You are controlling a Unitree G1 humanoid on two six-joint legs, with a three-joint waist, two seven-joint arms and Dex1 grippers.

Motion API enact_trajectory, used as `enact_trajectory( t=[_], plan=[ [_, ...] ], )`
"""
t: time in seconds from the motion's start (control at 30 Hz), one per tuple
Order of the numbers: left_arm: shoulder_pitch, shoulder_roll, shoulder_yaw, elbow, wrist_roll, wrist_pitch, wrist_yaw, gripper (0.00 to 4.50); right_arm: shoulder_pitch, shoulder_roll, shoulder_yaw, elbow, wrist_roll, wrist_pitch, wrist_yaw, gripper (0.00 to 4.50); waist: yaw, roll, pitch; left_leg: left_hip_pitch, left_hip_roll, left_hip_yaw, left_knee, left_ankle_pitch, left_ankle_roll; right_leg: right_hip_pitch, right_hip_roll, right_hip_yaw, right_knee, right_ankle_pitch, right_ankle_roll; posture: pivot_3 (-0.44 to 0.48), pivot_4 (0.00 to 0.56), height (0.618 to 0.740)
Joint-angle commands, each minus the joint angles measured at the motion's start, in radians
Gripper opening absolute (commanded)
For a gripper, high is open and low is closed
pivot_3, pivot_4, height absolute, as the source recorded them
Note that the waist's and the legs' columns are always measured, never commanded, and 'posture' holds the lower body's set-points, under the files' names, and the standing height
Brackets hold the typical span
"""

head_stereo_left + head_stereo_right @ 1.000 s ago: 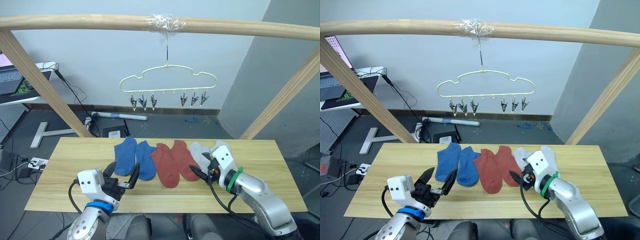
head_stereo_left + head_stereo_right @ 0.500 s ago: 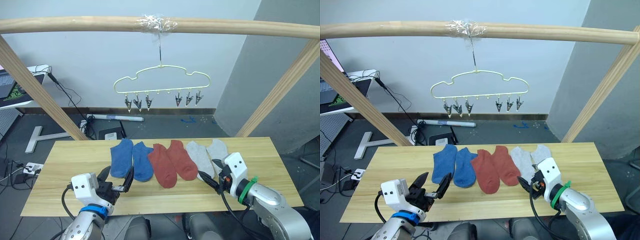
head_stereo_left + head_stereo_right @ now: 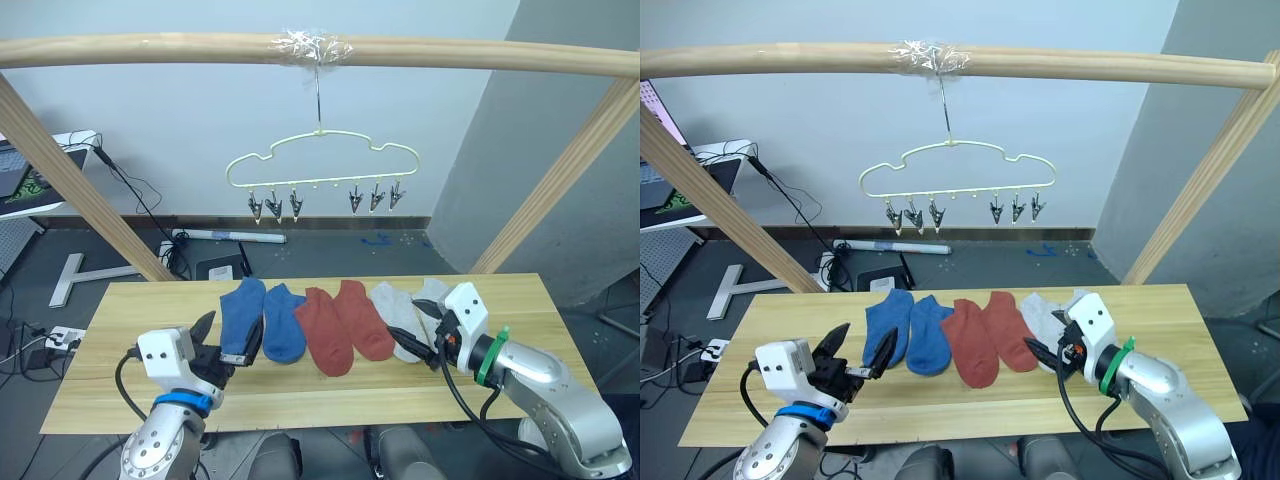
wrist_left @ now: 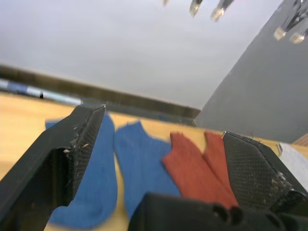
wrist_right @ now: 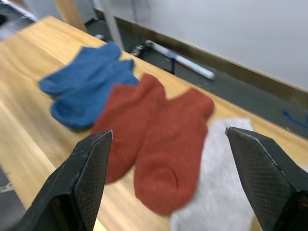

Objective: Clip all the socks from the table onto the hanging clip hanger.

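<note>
Nearest the robot, the left gripper (image 3: 226, 342) is hovering at about seven o'clock over the table (image 3: 130, 320), its two black textured fingers (image 4: 74, 154) spread wide and holding nothing. At about five o'clock the right gripper (image 3: 424, 330) is hanging just over the near end of the grey socks, its fingers (image 5: 84, 175) likewise parted wide and empty.

The table is running long from nine to three o'clock, made of light yellowish planks with visible grain. Six socks are lying across its middle in a row, each with its long axis pointing roughly from six to twelve o'clock: two blue socks (image 3: 245, 310), then two rust-red socks (image 3: 335, 325) with a knitted weave, then two light grey socks (image 3: 395, 308) partly hidden by the right gripper. Neighbours are touching or overlapping at their edges.

Farther off at twelve o'clock, the clip hanger (image 3: 322, 160), a thin cream wire cloud outline, is hanging by its hook from the round wooden pole (image 3: 150, 48), with six small metal clips (image 3: 275, 207) pointing down, all empty.
</note>
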Motion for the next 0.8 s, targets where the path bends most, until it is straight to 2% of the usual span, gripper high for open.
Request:
enact_trajectory(
  t=[0.03,0.37,0.6,0.7,0.8],
  plan=[
    [-0.049,0.023,0.024,0.004,0.008,-0.007,-0.006,4.5,-0.078,-0.006,-0.006,-0.029,0.082,0.043,0.045,3.94,-0.005,0.0,0.0,0.0,0.0,0.0,0.0,0.0,0.0,0.0,0.0,0.0,0.0,0.001,-0.001,-0.195,0.155,0.74],
    [-0.281,0.081,0.077,0.102,0.027,0.117,0.047,4.5,-0.372,-0.007,-0.027,-0.003,0.246,0.158,0.085,3.94,-0.01,0.0,-0.001,-0.001,0.0,-0.001,0.001,0.0,0.0,-0.001,0.0,-0.001,0.001,0.004,-0.003,-0.209,0.147,0.74],
    [-0.378,0.099,0.079,0.161,0.041,0.133,0.051,4.5,-0.485,0.004,-0.025,0.038,0.291,0.172,0.08,3.94,-0.011,0.0,-0.002,-0.004,0.0,-0.003,0.001,0.0,0.0,-0.001,-0.001,-0.002,0.0,0.006,-0.001,-0.205,0.14,0.74],
    [-0.4,0.094,0.083,0.178,0.039,0.123,0.049,3.95,-0.492,0.006,-0.021,0.04,0.296,0.172,0.075,3.98,-0.011,0.0,-0.002,-0.004,0.0,-0.004,0.001,0.0,0.0,-0.002,-0.001,-0.003,0.0,0.006,-0.001,-0.208,0.14,0.74],
    [-0.42,0.092,0.074,0.195,0.044,0.12,0.048,3.02,-0.491,0.008,-0.016,0.038,0.296,0.171,0.071,3.98,-0.011,0.0,-0.002,-0.005,0.0,-0.004,0.001,0.0,0.0,-0.001,-0.001,-0.004,0.0,0.006,-0.001,-0.209,0.143,0.74]
  ],
)
